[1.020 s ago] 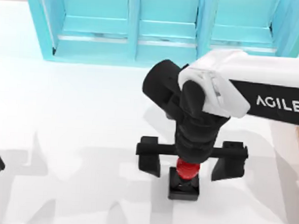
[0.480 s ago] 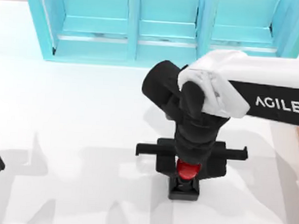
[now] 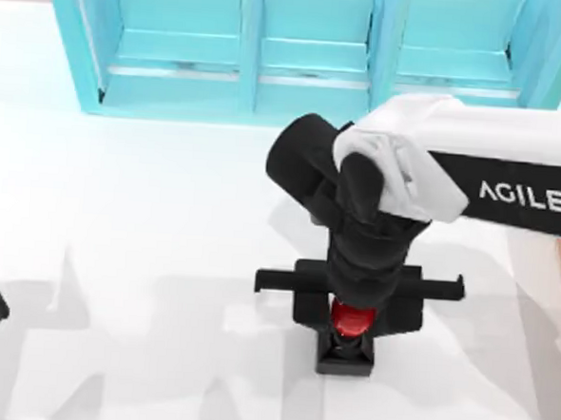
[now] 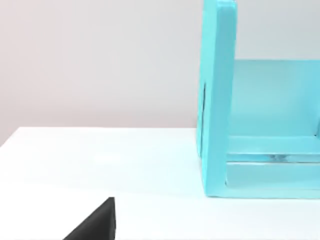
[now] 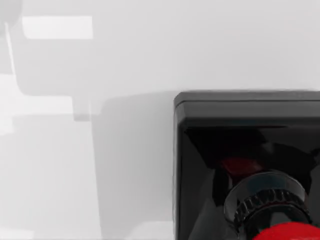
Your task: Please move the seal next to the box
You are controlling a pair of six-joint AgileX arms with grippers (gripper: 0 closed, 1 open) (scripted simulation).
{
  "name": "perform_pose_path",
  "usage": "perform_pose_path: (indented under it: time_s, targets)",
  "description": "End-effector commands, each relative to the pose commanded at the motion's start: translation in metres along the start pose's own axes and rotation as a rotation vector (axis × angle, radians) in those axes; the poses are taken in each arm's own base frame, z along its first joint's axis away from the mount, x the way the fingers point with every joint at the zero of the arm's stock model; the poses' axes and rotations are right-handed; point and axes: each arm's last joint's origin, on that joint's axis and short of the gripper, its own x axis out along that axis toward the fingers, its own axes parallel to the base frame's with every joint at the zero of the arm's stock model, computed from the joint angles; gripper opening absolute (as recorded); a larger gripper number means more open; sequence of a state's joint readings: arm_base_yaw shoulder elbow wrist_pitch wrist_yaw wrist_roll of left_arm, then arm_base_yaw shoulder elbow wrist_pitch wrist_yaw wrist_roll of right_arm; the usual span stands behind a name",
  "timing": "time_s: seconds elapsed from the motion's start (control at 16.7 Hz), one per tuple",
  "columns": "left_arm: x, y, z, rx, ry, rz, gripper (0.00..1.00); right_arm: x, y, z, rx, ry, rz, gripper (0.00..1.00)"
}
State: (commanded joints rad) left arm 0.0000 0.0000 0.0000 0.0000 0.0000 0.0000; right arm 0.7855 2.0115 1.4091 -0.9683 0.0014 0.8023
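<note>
A rendered simulation bench, not a lived-in room. A plain white table [image 3: 144, 259] fills the top view, flat and unmarked apart from soft computed shadows. At 12 o'clock stands a cyan-blue shelf unit [image 3: 309, 50] with open compartments, uniformly coloured and bare. At 3 o'clock a tan edge of the box [image 3: 553, 274] shows. The left wrist view has a blank grey backdrop [image 4: 100, 60] behind the table, without walls, windows or furniture.

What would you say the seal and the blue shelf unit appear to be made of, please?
The seal: its black base looks like glossy plastic or lacquer, given the sharp reflections in the right wrist view; the red knob is equally shiny, and the right gripper is closed on it. The shelf unit looks like matte cyan painted board, possibly wood.
</note>
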Motion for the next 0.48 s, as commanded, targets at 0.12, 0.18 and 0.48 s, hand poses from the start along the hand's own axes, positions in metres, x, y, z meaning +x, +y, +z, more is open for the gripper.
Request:
perform_pose_path:
  time_s: [0.12,0.18,0.48]
  targets:
    - [0.0,0.0,0.0,0.0,0.0,0.0,1.0,0.0,0.0,0.0,0.0,0.0,0.0,0.0]
    - [0.0,0.0,0.0,0.0,0.0,0.0,1.0,0.0,0.0,0.0,0.0,0.0,0.0,0.0]
    - [0.0,0.0,0.0,0.0,0.0,0.0,1.0,-0.019,0.0,0.002,0.005,0.0,0.0,0.0]
